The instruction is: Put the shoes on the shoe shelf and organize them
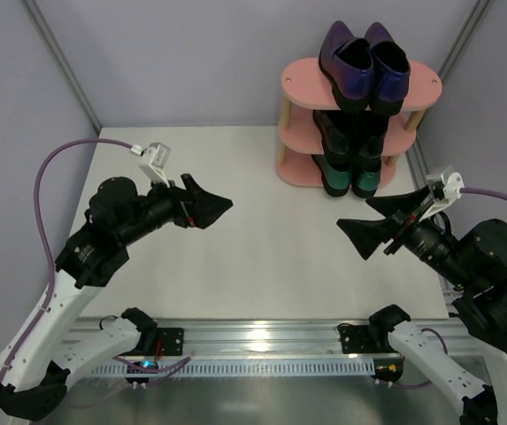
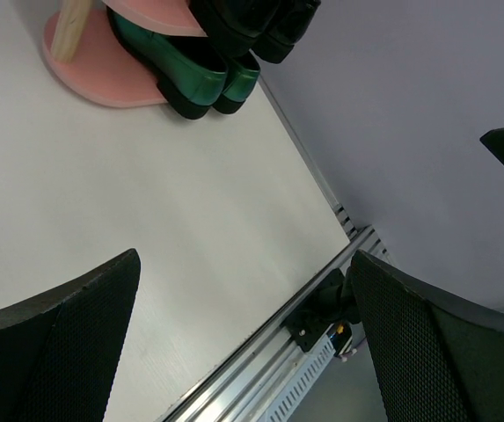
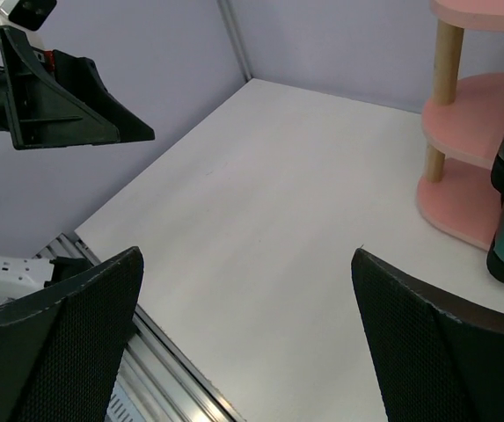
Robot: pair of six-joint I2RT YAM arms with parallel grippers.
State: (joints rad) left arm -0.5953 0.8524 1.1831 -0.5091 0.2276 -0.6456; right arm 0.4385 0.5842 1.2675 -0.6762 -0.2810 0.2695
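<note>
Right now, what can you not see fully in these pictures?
Black shoes, top view: mostly hidden under the purple shoes and the top board of the shoe shelf.
Green shoes, right wrist view: cut off by the right edge.
Upper shelf tiers, left wrist view: cut off by the top edge.

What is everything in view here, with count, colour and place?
shoe shelf: one, pink with pale posts, far right of the table
purple shoes: one pair, metallic purple, top tier
black shoes: one pair, black, middle tier
green shoes: one pair, dark green, bottom tier
table: one, white, under the shelf
rail: one, silver, near edge
left gripper: one, black, open, empty, over the left side
right gripper: one, black, open, empty, over the right side
</note>
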